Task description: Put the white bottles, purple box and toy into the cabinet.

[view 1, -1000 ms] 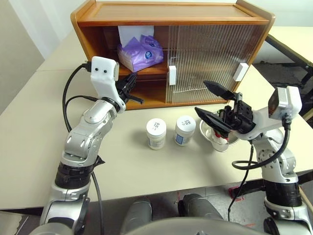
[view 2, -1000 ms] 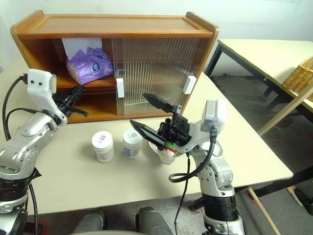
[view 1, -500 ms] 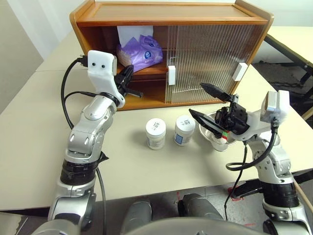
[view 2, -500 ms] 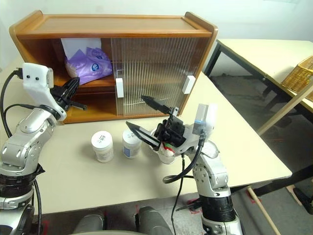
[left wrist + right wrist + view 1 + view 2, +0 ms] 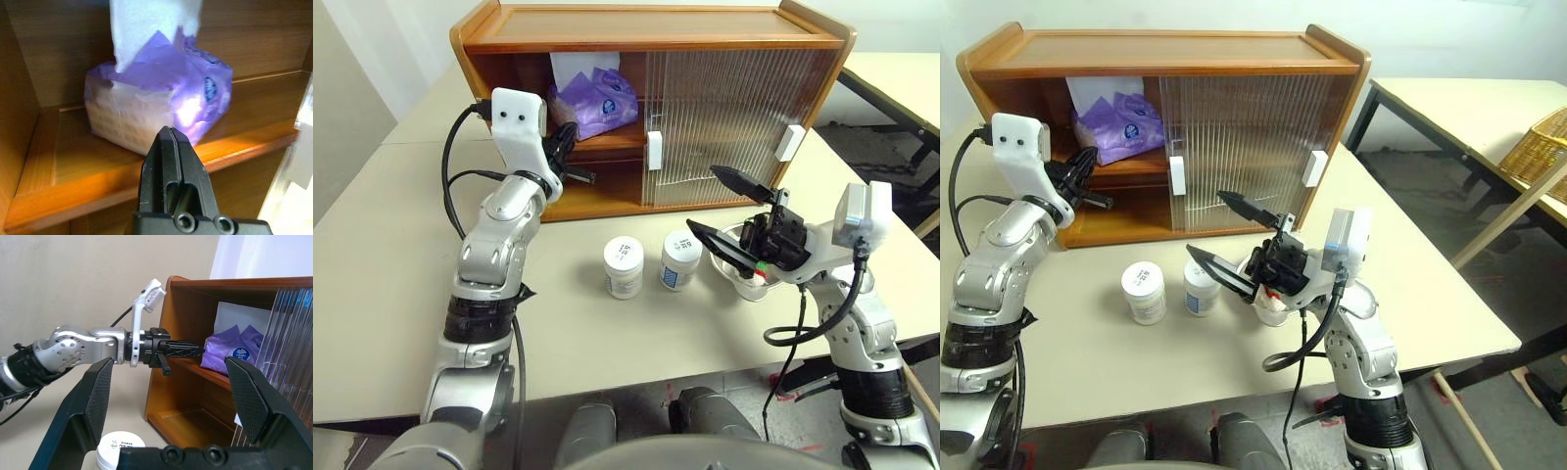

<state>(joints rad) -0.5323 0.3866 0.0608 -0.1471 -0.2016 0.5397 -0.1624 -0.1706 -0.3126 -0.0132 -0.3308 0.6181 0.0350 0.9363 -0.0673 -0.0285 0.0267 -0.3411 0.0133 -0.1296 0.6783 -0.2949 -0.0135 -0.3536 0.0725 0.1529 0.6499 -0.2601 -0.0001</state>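
The cabinet (image 5: pixel 656 41) stands at the back of the table, its left part open. The purple box (image 5: pixel 596 99) lies on the inner shelf there, white tissue sticking up. My left gripper (image 5: pixel 169 132) is shut and empty, its tip at the shelf's front edge, just short of the purple box (image 5: pixel 161 105). Two white bottles (image 5: pixel 624 266) (image 5: pixel 680 259) stand upright on the table in front of the cabinet. My right gripper (image 5: pixel 703 199) hangs open and empty, just right of the bottles. Behind it, the toy (image 5: pixel 760 269) sits in a steel bowl, mostly hidden.
The steel bowl (image 5: pixel 741 284) stands right of the bottles. The two ribbed sliding doors (image 5: pixel 724 108) cover the cabinet's middle and right. A second table and a wicker basket (image 5: pixel 1538 147) are at the far right. Bare tabletop lies to the left.
My left arm has stretched forward and up, bringing its shut gripper to the cabinet's shelf edge near the purple box. The right gripper has moved a little to the left, and the bottles have kept their places.
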